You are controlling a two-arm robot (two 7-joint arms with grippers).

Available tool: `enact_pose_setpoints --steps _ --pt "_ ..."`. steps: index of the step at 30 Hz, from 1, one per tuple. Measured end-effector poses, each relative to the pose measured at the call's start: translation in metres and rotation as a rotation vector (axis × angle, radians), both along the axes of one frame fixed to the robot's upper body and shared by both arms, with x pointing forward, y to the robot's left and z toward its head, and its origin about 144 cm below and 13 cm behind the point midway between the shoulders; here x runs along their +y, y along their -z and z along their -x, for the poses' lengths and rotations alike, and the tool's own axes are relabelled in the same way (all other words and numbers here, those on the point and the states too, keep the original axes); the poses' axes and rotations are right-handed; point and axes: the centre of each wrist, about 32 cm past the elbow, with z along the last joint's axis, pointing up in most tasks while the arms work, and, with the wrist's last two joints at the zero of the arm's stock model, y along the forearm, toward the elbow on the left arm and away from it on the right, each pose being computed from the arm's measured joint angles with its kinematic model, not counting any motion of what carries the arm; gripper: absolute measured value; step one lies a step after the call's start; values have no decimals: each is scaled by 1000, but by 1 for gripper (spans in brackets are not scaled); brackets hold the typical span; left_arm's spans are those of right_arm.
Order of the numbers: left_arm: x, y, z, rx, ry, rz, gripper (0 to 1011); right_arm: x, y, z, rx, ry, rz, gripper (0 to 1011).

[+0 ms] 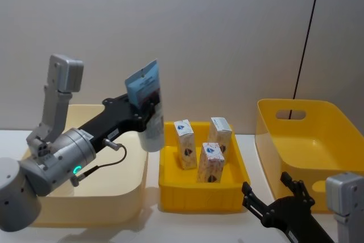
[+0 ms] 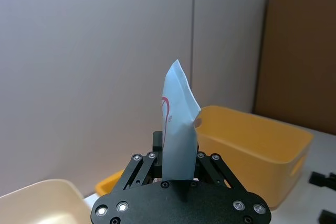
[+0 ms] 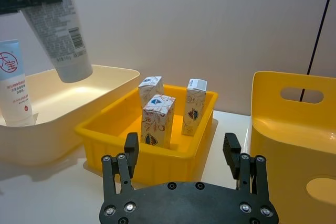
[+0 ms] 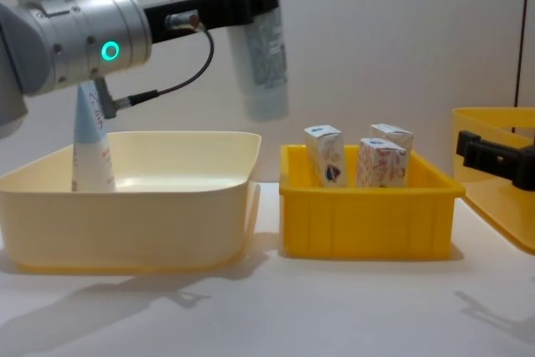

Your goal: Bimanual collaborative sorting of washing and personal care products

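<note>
Clamped in the left end effector [image 1: 146, 106], fingers shut tight on the upper part just below the crimped end: a pale blue-and-white tube [image 1: 152, 132] with red print. Held up in the air, clear of everything beneath it, long axis close to vertical with a slight lean, crimped end pointing up and cap end pointing down. Hanging over the right rim of the cream bin [image 1: 91, 203], close to the gap between that bin and the yellow tray [image 1: 199, 197]. Inside the cream bin, toward the left edge of the counter [image 4: 267, 307]: a second tube [image 4: 88, 152], standing on its cap end, long axis upright, crimped end up, near the bin's left wall; touching the wall or not, cannot tell. In the yellow tray at the middle of the counter: three small white cartons [image 1: 211, 163] with orange-red pattern and blue mark, all upright, long axes vertical, two toward the back and one nearer the front. Low near the counter's front right corner, beside the large yellow bin [image 1: 301, 140] at the right edge: the right end effector [image 1: 264, 181], fingers spread wide apart, nothing between them, facing the tray from the front.
</note>
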Motion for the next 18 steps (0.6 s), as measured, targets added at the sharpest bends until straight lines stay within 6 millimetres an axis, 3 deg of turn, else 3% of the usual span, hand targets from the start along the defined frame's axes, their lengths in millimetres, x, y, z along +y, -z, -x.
enact_pose_setpoints --steps 18 --pt "-30 -3 -9 45 288 69 246 0 0 0 0 0 0 1002"
